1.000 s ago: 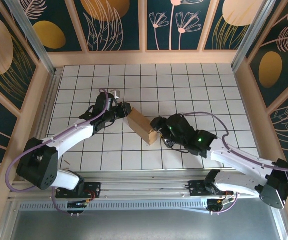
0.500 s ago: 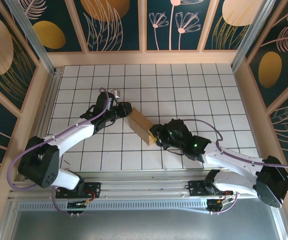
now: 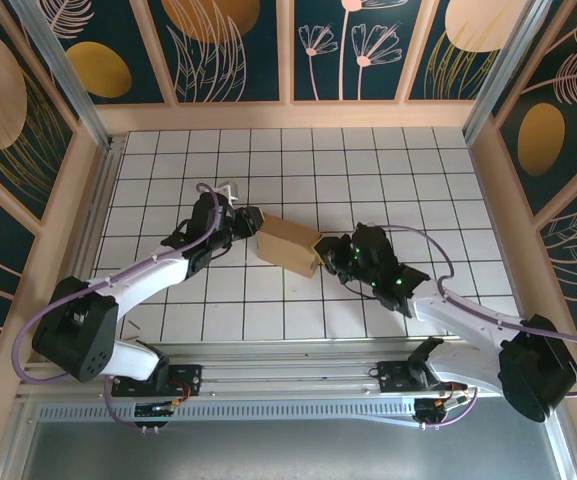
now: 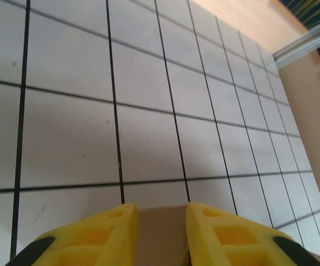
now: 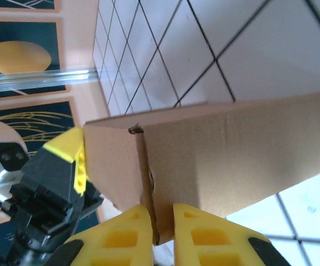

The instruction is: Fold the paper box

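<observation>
The paper box [image 3: 288, 246] is a small brown cardboard box held above the white tiles in the middle of the top view. My left gripper [image 3: 255, 226] is shut on its left end; in the left wrist view its yellow fingers [image 4: 101, 235] stand on either side of a strip of cardboard [image 4: 162, 235]. My right gripper [image 3: 323, 256] is shut on the right end. In the right wrist view that gripper [image 5: 161, 209] pinches a folded edge of the box [image 5: 221, 155], with the left gripper's yellow finger [image 5: 74, 155] beyond.
White tiled floor [image 3: 368, 170] stretches behind and to both sides of the arms. Wooden walls [image 3: 288, 115] ring it, with a metal rail [image 3: 288, 370] along the near edge.
My right gripper has closed onto the box's right end. The box has swung from a steep diagonal to lie more level between the two grippers, shifting slightly right.
</observation>
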You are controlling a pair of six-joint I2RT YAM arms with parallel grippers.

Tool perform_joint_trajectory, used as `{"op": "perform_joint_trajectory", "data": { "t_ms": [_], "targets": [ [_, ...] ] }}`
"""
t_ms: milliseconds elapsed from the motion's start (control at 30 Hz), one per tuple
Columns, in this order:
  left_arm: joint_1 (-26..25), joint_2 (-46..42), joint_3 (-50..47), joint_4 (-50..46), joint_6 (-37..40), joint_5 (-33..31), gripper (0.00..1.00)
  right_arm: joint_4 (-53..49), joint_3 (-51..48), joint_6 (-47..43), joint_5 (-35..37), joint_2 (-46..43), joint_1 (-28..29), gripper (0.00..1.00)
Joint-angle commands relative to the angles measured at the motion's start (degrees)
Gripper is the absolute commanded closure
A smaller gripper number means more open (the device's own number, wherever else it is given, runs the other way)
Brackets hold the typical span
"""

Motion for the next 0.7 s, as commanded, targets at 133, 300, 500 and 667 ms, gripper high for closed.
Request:
{"op": "perform_joint_trajectory", "data": {
  "t_ms": [133, 300, 500, 667],
  "targets": [
    [-5.9, -0.2, -20.2, 15.2, 6.8, -4.3, 0.56, -20.7, 4.4, -18.7, 12.2, 9.5, -2.2, 0.83],
    [-5.8, -4.4, -16.7, 12.2, 11.5, -0.3, 0.51, -21.7, 8.4, -25.7, 9.0, 10.8, -4.0, 0.79],
    [-5.8, -10.9, -7.0, -2.6, 8.0, -5.0, 0.41, -25.0, 16.6, -32.9, 7.0, 10.0, -5.2, 0.59],
    [-5.8, -14.0, -3.0, -11.2, -4.5, -6.4, 0.35, -26.2, 21.0, -38.0, 3.7, 10.3, -8.2, 0.43]
  ]
}}
